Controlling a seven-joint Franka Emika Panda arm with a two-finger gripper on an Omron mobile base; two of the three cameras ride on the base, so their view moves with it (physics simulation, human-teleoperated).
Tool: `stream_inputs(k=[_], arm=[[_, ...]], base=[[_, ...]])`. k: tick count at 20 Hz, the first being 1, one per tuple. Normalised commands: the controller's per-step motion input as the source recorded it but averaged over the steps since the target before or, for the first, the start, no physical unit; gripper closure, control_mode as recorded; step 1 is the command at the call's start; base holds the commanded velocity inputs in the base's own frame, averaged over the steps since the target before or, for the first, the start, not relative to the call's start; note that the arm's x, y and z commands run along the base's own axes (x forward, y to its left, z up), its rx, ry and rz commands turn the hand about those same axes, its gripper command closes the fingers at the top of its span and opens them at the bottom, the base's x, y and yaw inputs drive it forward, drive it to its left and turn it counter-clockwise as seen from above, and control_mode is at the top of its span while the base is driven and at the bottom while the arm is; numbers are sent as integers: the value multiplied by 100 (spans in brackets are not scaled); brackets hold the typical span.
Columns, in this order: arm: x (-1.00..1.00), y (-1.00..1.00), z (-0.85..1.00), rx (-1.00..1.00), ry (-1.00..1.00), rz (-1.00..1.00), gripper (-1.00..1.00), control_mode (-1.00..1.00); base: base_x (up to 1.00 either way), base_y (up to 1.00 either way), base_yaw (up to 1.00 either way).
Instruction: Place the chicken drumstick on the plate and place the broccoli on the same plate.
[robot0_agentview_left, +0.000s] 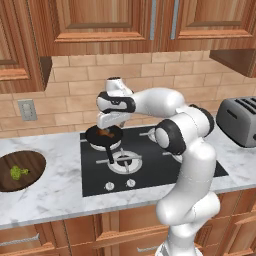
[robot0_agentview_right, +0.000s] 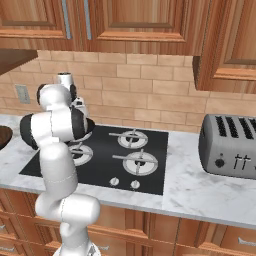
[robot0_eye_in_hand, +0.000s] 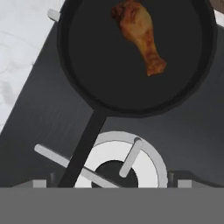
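Here, claw (robot0_agentview_left: 111, 131) hangs over stove, jaws spread wide, holding nothing. Directly beneath: burner (robot0_eye_in_hand: 117, 162), then pan handle. Just beyond, black frying pan (robot0_eye_in_hand: 87, 65) with chicken drumstick (robot0_eye_in_hand: 139, 31) inside (thick end farthest). Well off to claw's left: broccoli (robot0_agentview_left: 18, 172) on wooden board (robot0_agentview_left: 30, 162).

Both base views look down across the stove (robot0_agentview_left: 150, 160) from either side; the hand view looks closely onto the frying pan (robot0_eye_in_hand: 131, 57).
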Motion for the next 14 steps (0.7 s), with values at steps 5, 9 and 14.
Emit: stream_inputs(k=[5,9,14], arm=[[38,4,-17,-1,0,0,-100,-100],[38,0,-19,0,0,0,-100,-100],[36,7,-24,-1,0,0,-100,-100]], base=[[0,0,0],[0,0,0],[0,0,0]])
